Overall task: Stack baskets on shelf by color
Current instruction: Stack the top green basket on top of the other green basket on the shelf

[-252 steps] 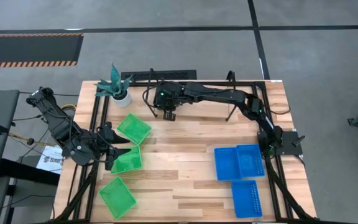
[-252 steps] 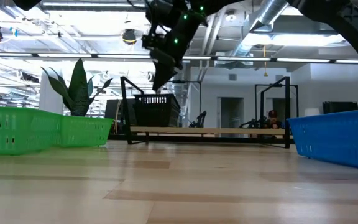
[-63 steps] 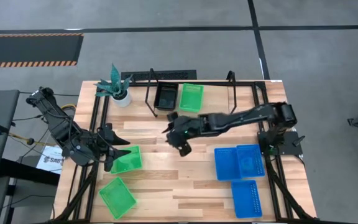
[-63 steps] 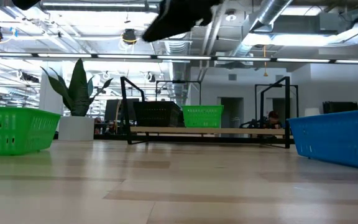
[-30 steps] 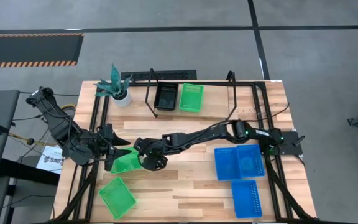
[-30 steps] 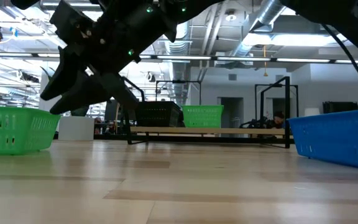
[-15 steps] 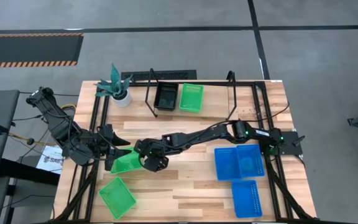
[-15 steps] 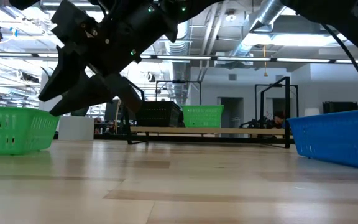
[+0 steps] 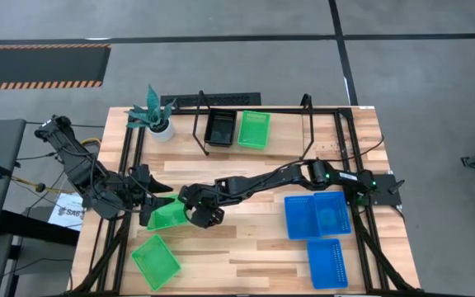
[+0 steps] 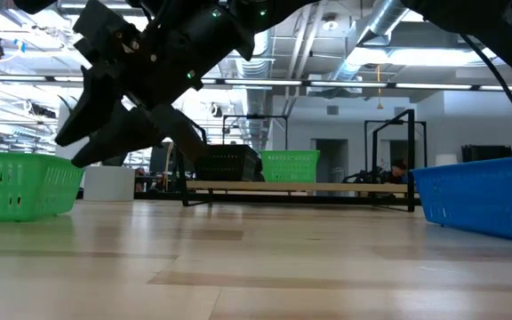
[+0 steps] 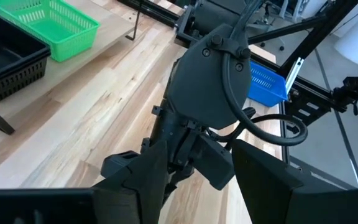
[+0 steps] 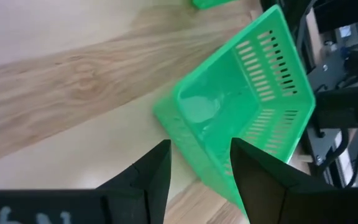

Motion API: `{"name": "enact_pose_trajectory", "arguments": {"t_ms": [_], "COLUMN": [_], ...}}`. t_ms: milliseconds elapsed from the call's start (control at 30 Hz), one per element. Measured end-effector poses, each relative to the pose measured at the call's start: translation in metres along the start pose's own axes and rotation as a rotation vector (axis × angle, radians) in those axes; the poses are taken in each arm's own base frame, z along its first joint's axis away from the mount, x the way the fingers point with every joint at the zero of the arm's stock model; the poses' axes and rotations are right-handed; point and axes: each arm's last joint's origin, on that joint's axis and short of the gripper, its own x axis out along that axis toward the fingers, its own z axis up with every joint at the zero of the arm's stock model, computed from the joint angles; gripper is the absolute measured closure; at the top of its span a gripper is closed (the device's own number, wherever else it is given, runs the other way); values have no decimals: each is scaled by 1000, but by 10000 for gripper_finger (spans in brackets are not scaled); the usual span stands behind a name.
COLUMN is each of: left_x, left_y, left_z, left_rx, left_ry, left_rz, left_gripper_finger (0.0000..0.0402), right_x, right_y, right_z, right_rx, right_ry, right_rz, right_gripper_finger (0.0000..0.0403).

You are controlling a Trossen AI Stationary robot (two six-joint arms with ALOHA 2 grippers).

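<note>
No readable writing on any basket.

Right gripper [image 12: 197, 165] half open, empty, above green basket [image 9: 168, 214] at table's [image 9: 254, 256] left; left gripper [image 9: 157, 204] beside it, fingers apart. Shelf [image 9: 303, 124] at back, bearing black basket [image 9: 220, 128]; concrete floor around.

The only lettering is on a white sheet [image 9: 67, 213] lying off the table's left edge (half hidden under the left arm); its dark print cannot be read.
</note>
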Motion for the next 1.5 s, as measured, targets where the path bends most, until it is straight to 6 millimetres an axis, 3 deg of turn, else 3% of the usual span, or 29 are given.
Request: {"name": "enact_pose_trajectory", "arguments": {"t_ms": [267,533,833,1067,1267,1500], "left_x": [0,10,20,20,18,11], "left_y": [0,-7,-13,-13,1,26], "left_z": [0,-7,-15,-15,-21,-28], "left_rx": [-22,-40,-31,-25,-42,-110], "left_ry": [0,26,84,87,89,59], "left_rz": [0,31,40,47,196,414], "left_gripper_finger": [232,232,232,232,232,232], "right_x": [0,27,24,22,17,-9], "right_y": [0,19,24,23,23,23], "right_z": [3,-8,-3,1,8,31], "right_rx": [-9,-32,9,69,126,202], "right_ry": [-39,32,133,144,232,253], "right_rz": [4,8,0,-18,-84,-48], "right_gripper_finger": [216,216,217,245,262,270]}}
